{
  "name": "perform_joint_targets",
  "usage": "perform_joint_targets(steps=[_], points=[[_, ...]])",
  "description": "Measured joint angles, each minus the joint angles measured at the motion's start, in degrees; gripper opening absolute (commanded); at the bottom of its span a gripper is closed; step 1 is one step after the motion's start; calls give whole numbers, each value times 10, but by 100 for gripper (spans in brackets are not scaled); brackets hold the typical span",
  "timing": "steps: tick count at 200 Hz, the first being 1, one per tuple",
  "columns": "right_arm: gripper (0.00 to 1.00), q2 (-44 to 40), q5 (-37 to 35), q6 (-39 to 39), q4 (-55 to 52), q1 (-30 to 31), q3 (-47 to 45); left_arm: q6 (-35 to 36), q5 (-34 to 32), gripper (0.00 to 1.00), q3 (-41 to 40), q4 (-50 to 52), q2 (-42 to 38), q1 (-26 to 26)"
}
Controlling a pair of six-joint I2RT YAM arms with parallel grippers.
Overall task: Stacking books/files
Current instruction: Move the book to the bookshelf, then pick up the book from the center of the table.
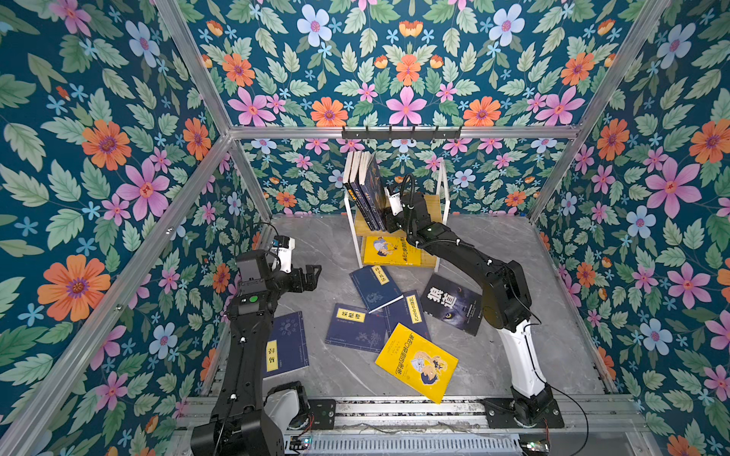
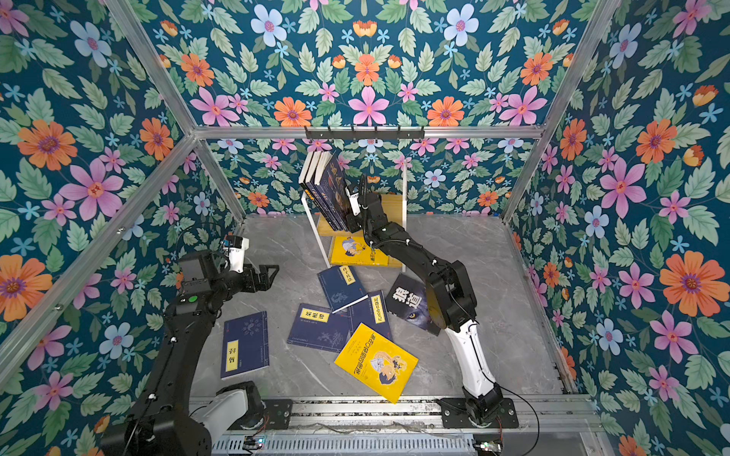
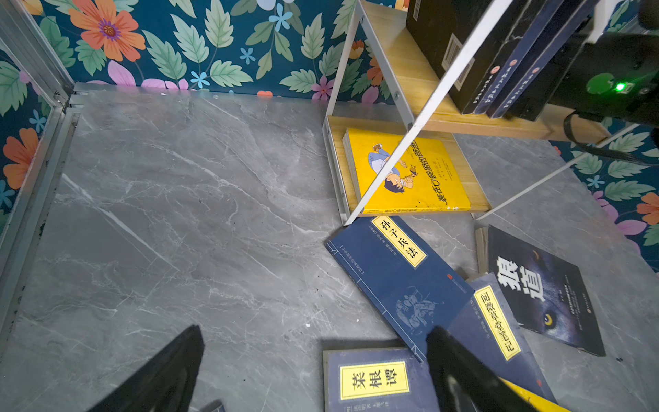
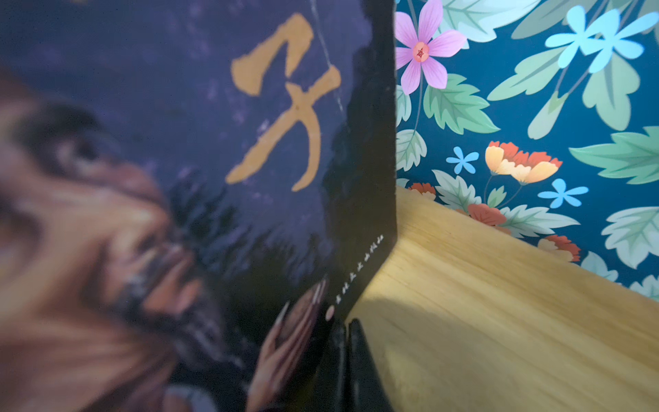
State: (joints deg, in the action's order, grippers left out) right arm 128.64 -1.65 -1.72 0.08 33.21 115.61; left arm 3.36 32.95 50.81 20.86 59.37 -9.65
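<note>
Grey marble bench [image 1: 316, 244] is free along its right side and at upper left by the wall; the centre is crowded. Flat there: three navy bks [image 1: 355, 327] w/ yellow labels, overlapping or touching, a black bk [image 1: 452, 304] w/ white characters, and a yellow bk [image 1: 416, 361] whose lowest corner reaches the front rail [image 1: 395, 406]. A fourth navy bk [image 2: 245, 343] lies apart at lower left, seen whole in a top view; where the left arm [image 1: 245, 355] crosses it, only its right part shows.

Left claw [image 1: 314, 278] hangs spread wide over the bare upper-left area, holding nothing. Its fingers [image 3: 171, 371] sit far apart at the bottom of the left wrist view.

Shelf [image 1: 434, 207], white frame and wood boards, stands at back centre. A second yellow bk [image 1: 391, 250] lies flat on its lower board. Standing bks [image 1: 361, 185] lean on the upper one.

Right claw [image 4: 346, 330] is pressed together at the lower corner of the outermost bearded-man bk [image 4: 178, 160]; can't tell if it touches. Both top views hide the tips. That cover is blurred and cut off in the right wrist view. Spines show in the left wrist view and both top views, a barcode in the left wrist view only.
</note>
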Motion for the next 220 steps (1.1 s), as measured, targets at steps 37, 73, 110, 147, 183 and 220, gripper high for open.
perform_joint_targets(steps=[37,73,110,147,183,220], points=[[8,7,-16,9,-24,3,22,0,0,100,-2,-1,-1,0],[8,14,-34,21,-47,5,44,-1,0,100,-5,-3,-2,0],[14,-38,-56,24,-72,6,15,-22,2,100,-7,-12,1,-1],[18,-155,-80,21,-75,5,-64,-66,27,100,-14,-27,16,-1],[26,-269,-81,51,-73,6,-181,-110,56,100,-19,-55,27,-4],[39,-389,-68,122,-70,10,-320,-159,88,99,-40,-92,43,-4]])
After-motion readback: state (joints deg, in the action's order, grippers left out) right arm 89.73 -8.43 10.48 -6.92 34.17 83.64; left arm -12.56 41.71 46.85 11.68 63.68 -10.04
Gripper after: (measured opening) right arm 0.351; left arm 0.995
